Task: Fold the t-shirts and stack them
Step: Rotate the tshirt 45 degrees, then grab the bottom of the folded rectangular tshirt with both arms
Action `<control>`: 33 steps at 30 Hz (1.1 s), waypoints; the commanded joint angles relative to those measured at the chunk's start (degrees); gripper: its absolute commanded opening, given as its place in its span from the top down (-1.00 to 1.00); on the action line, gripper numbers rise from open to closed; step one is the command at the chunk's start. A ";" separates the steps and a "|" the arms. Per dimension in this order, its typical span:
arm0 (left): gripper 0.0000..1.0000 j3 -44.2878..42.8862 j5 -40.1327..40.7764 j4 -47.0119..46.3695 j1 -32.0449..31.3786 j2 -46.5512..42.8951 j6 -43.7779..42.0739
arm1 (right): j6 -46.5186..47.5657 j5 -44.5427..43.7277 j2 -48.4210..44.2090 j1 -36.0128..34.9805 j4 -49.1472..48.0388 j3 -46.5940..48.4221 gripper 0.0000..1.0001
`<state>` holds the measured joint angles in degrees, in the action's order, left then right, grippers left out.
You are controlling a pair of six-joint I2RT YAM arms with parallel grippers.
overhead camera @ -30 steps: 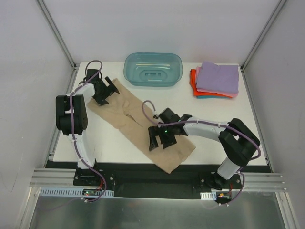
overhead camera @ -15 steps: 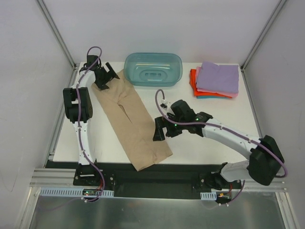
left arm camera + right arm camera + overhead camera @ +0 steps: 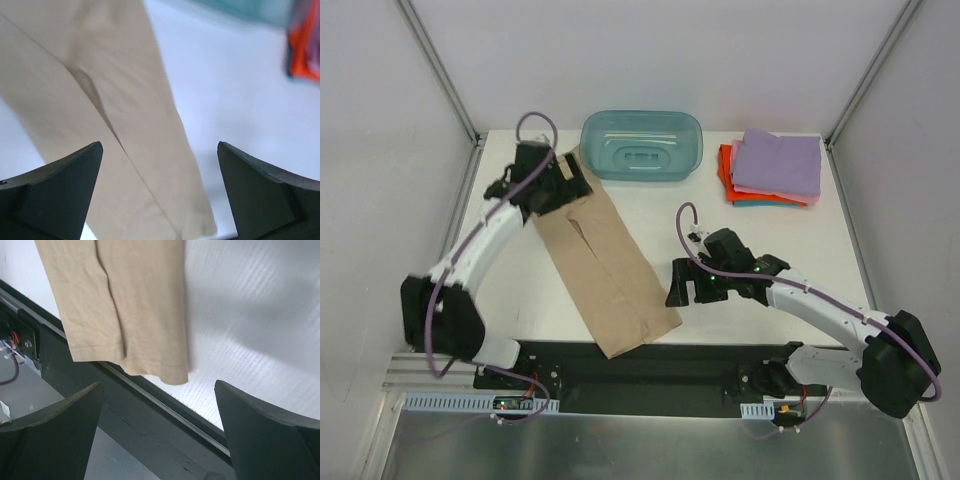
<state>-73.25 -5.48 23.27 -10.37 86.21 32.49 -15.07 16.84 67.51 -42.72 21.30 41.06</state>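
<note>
Since the pictures of a second and half a second ago, the tan shirt (image 3: 605,265) has gone from a wide, loosely spread shape to a narrow strip with both sides turned in, a lengthwise seam line showing down its middle. My right gripper (image 3: 682,288), which was on the cloth a second ago and at its right edge half a second ago, now sits just beside the strip's near end, apart from it, with its fingers spread wide and nothing between them. My left gripper (image 3: 565,185) has swung over the far end of the strip. Its wrist view, though blurred, shows the fingers wide apart above the cloth and holding nothing. I judge the lengthwise folds done and both tools released; the crosswise folds and the transfer to the stack of folded shirts (image 3: 775,165) at the far right of the table (image 3: 760,240) remain. The strip's long axis runs diagonally, from beside the left corner of the teal tub (image 3: 642,145) toward the near edge at centre. The stitched hem is the near end, and it overhangs the table edge onto the black rail. I judge that overhang the fault to watch, since the cloth could slide off.
</note>
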 commanded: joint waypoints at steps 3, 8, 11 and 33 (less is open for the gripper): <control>-0.99 22.87 9.16 2.75 -22.99 -23.35 7.92 | -2.16 2.66 -2.12 5.62 1.11 -1.51 -0.94; -0.99 35.00 6.10 5.54 -39.35 -35.49 20.47 | -0.32 5.13 0.17 6.42 1.46 -1.77 -0.94; -0.99 39.40 3.37 6.53 -47.71 -36.73 29.00 | -0.66 6.62 2.45 6.42 0.15 -2.38 -0.94; 0.23 37.13 9.08 6.88 -61.00 -16.00 39.94 | -0.49 2.41 8.69 0.27 -3.28 -4.06 -0.66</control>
<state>-33.63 0.10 29.02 -70.91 68.12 71.70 -15.81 20.14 74.67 -41.60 19.51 37.23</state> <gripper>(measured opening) 0.451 0.845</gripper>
